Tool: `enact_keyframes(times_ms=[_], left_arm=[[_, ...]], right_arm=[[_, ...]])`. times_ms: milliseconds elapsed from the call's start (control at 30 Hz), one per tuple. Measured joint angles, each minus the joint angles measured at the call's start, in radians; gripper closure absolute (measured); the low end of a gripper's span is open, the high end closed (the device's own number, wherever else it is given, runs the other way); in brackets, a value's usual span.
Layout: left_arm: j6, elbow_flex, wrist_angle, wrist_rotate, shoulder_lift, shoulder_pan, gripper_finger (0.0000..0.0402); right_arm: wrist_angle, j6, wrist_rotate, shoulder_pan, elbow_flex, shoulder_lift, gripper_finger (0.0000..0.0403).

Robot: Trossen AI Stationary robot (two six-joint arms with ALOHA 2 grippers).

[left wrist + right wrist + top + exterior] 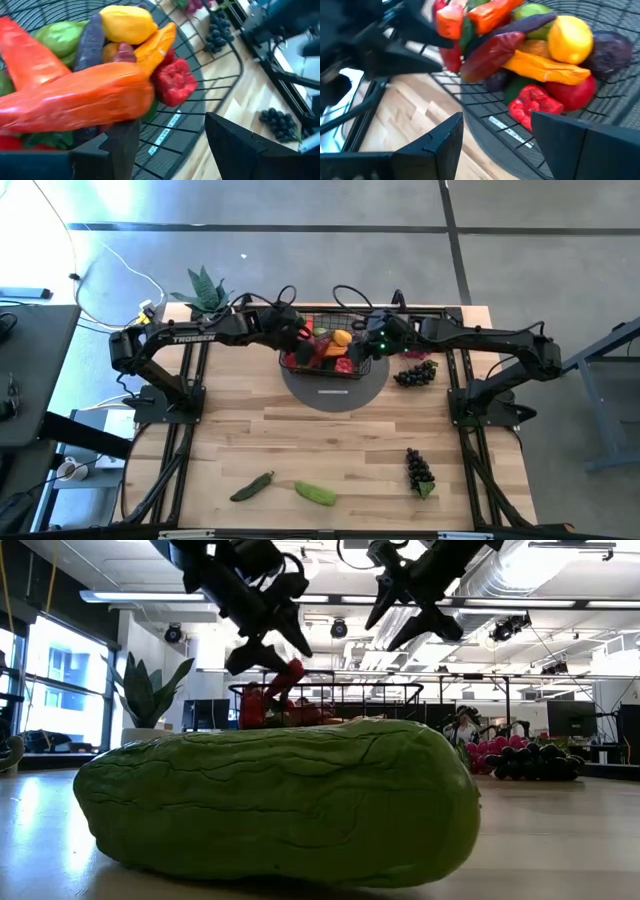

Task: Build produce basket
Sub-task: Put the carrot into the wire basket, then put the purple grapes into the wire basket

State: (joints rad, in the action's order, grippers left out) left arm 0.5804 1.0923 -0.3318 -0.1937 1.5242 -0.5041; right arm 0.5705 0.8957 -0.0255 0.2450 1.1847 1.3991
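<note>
The black wire basket [300,365] stands on the grey round mat [335,392] at the far middle of the table, full of produce. The left gripper [300,332] hovers over its left side with fingers spread, a red pepper [283,680] just below them. The right gripper [372,340] hangs over its right side, fingers spread and empty.

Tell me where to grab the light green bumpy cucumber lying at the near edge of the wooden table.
Take the light green bumpy cucumber across its middle, coming straight down from above. It lies flat on the wooden table, long axis roughly left-right and slightly slanted, so set the fingers across the narrow width. Nothing touches it; the dark green pepper lies apart, on its left.
</note>
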Motion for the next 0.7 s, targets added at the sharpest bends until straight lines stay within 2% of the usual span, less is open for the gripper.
enact_keyframes(times_ms=[200,400,567,700], left_arm=[[-0.054,0.039,-0.024,-0.021,0.000,0.009,0.0190],[-0.150,0.106,-0.050,-0.086,0.000,0.010,0.0190],[-0.267,0.169,-0.093,-0.081,0.000,0.006,0.0190],[-0.399,0.220,-0.182,-0.017,0.000,0.002,0.0190]], right_arm=[[0.029,0.080,-0.049,-0.006,0.000,0.000,0.0187],[0.041,0.118,-0.112,0.001,0.000,-0.006,0.0187],[0.056,0.137,-0.193,0.027,0.000,-0.030,0.0187],[0.088,0.147,-0.226,0.051,0.000,-0.033,0.0187]])
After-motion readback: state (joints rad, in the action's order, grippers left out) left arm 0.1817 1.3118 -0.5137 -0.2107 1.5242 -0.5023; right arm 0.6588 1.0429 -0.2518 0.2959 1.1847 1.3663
